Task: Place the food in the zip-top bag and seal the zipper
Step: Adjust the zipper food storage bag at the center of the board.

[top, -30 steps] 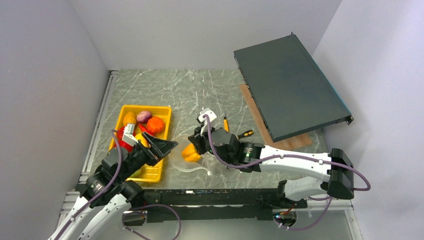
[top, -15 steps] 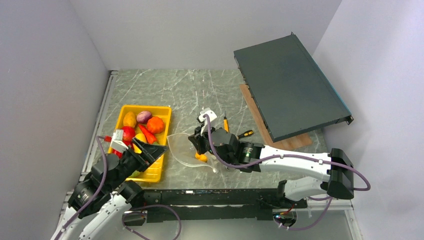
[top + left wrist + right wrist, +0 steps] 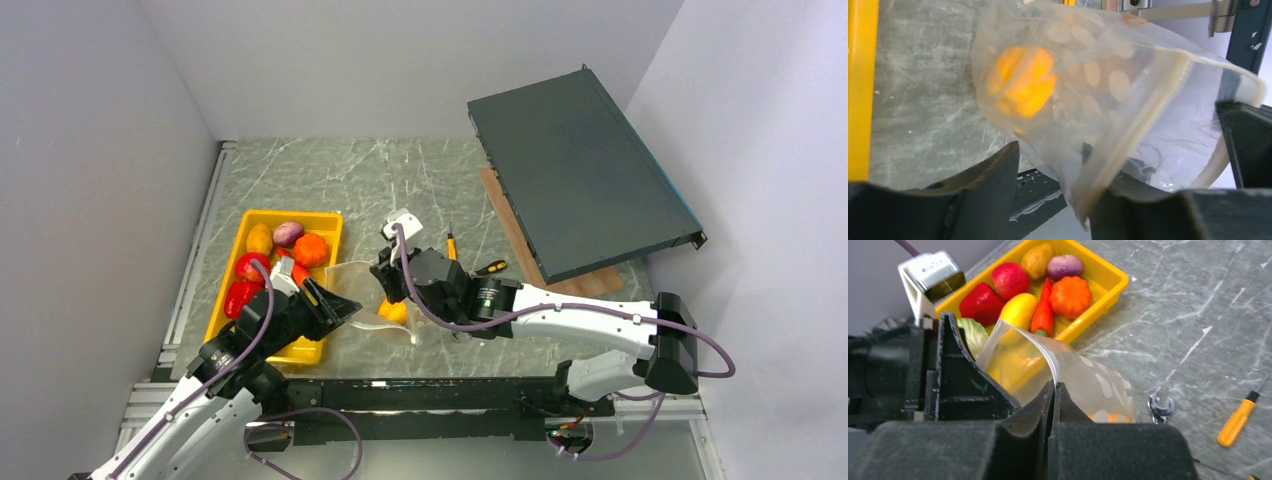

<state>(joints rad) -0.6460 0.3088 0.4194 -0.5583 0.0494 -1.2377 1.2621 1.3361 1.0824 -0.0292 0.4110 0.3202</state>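
The zip-top bag (image 3: 357,287) hangs clear and dotted between both arms, and a yellow-orange piece of food (image 3: 1020,80) lies inside it. My right gripper (image 3: 1054,385) is shut on the bag's rim and holds it up. My left gripper (image 3: 1050,146) is open at the bag's mouth, where the white zipper (image 3: 1148,115) drapes between its fingers (image 3: 983,185) against the right one. In the top view the left gripper (image 3: 335,306) sits just left of the bag. More food fills the yellow tray (image 3: 1108,270): a red pepper (image 3: 980,302), an orange piece (image 3: 1070,296) and a purple piece (image 3: 1065,265).
A steel wrench (image 3: 1160,404) and an orange-handled screwdriver (image 3: 1240,420) lie on the marble table right of the bag. A second screwdriver (image 3: 490,268) lies beside a wooden board (image 3: 590,286). A dark flat case (image 3: 580,170) leans at the back right.
My left arm drew back toward the near left, then returned right to the bag's mouth with its jaws narrowing. The right gripper shifted slightly up and left, still holding the bag.
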